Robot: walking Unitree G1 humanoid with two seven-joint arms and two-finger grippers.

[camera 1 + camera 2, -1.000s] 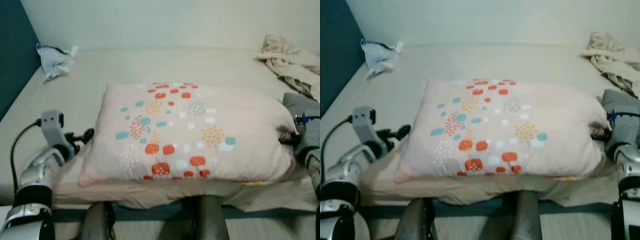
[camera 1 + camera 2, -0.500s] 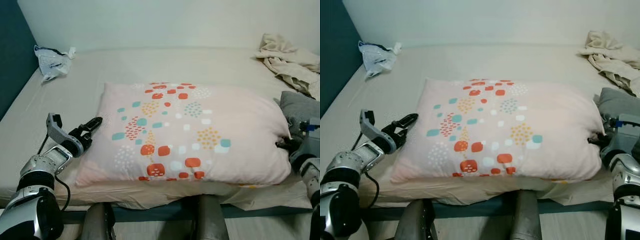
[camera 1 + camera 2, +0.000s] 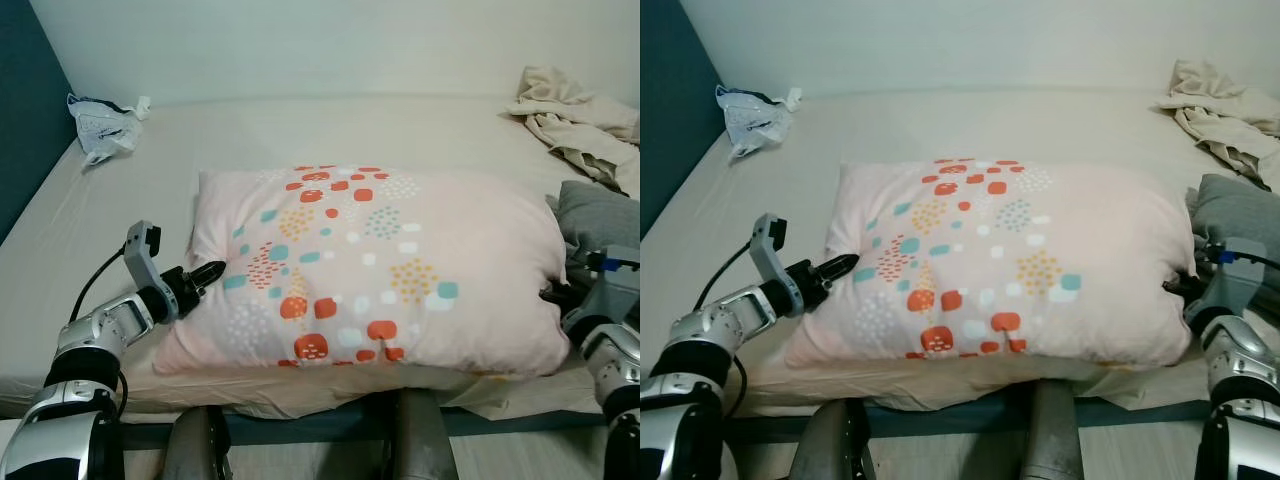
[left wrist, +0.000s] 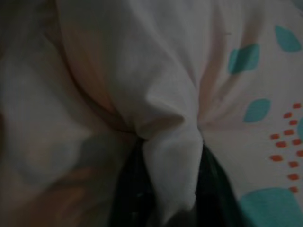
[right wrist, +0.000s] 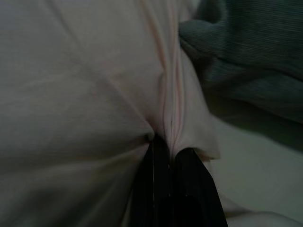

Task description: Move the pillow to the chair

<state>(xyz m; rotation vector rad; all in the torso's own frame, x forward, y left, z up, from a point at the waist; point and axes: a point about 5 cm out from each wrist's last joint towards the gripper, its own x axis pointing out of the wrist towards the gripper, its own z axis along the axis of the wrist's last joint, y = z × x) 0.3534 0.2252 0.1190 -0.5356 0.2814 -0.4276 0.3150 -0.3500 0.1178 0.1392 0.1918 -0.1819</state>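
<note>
1. Left gripper (image 3: 207, 272), two long black fingers on a silver forearm that reaches up from the near left, is pinched on a fold of fabric at the left edge of the pale pink rectangular pillow printed with orange, teal and white patches (image 3: 385, 265); the left wrist view shows the cloth bunched between the two fingers (image 4: 130, 189).
2. Right gripper (image 3: 1175, 287) comes in from the near right, forearm bent upward, its fingers (image 5: 156, 189) pressed together on the seam at the pillow's right edge.
3. Between the two grippers, the pillow lies flat near the front edge of the beige-sheeted bed (image 3: 300, 130), plump and slightly creased where each side is gripped.
4. Its long axis runs left to right across the bed, the printed patches forming a band across its left-centre part from near edge to far edge.
5. Just beside its right end lies a grey pillow.
6. Farther back on the right sits a crumpled cream cloth (image 3: 570, 115).
7. At the far left corner, against the dark teal wall (image 3: 25, 110), rests a crinkled white plastic bag (image 3: 103, 122).
</note>
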